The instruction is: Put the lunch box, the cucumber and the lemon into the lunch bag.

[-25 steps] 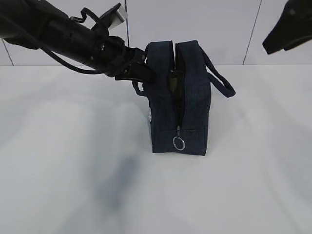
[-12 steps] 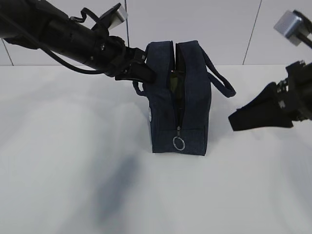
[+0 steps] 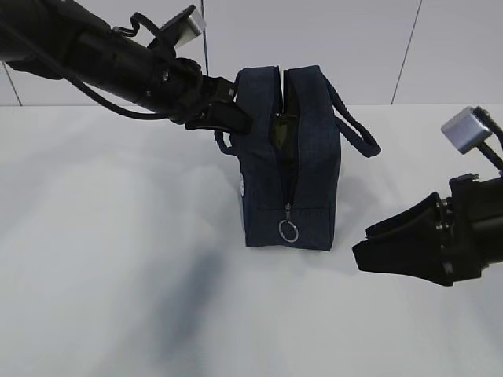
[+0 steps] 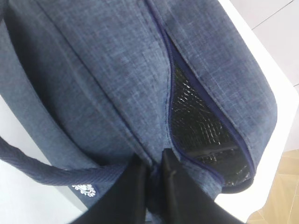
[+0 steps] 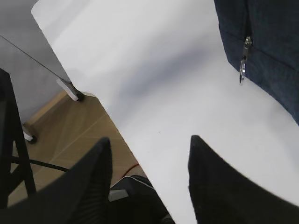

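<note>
The navy lunch bag (image 3: 310,181) stands upright on the white table (image 3: 110,236), its zipper open along the top and down to the ring pull (image 3: 288,231). My left gripper (image 3: 238,121) is shut on the fabric of the bag's left top edge. The left wrist view shows this pinch (image 4: 156,164) beside the dark lined opening (image 4: 201,126). My right gripper (image 3: 363,253) is open and empty, low over the table to the right of the bag. In its wrist view (image 5: 148,140) the bag (image 5: 268,42) and ring pull (image 5: 242,71) are at the upper right. The lunch box, cucumber and lemon are not in view.
The bag's right loop handle (image 3: 355,130) sticks out toward my right arm. In the right wrist view the table's edge runs diagonally, with wooden floor (image 5: 70,126) and a black stand leg (image 5: 14,140) beyond it. A tiled wall stands behind the table.
My right arm has come down from the upper right to low beside the bag, gripper open. The left gripper and the bag have not moved.
</note>
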Controlling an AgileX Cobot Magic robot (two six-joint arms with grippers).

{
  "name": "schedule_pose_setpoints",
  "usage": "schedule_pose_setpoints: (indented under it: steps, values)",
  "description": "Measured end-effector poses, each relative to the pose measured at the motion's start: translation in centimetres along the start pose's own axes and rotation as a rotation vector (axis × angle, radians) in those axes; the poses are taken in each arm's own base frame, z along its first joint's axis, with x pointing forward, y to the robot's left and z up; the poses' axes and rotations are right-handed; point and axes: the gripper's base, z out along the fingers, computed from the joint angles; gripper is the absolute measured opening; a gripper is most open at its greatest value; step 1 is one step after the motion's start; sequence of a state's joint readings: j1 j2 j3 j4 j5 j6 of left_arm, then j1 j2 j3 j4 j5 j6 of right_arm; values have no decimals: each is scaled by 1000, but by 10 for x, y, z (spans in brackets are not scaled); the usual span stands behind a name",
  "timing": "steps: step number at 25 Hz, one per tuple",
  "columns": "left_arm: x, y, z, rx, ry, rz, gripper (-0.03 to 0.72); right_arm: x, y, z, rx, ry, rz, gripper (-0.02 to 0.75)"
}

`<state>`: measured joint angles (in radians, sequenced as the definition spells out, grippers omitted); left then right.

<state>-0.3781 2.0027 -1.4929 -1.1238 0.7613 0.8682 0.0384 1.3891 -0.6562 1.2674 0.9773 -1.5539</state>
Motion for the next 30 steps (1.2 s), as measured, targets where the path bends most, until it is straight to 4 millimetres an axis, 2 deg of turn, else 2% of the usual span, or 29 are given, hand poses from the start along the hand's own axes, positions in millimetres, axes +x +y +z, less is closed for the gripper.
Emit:
schedule_pose_setpoints:
  steps: [5,11,24,30]
  values:
    - [0,0,0,0,0,0,17,4,-2,4,-7,-22,-124,395]
    - [0,0,0,1,1,0,17,14,-16,31,-118,-56,-251,395]
    - [0,0,0,1,1,0,17,27,-55,63,-27,-198,-269,396]
    - [1,-1,0,11,9,0,17,42,-71,78,-8,-180,-348,396]
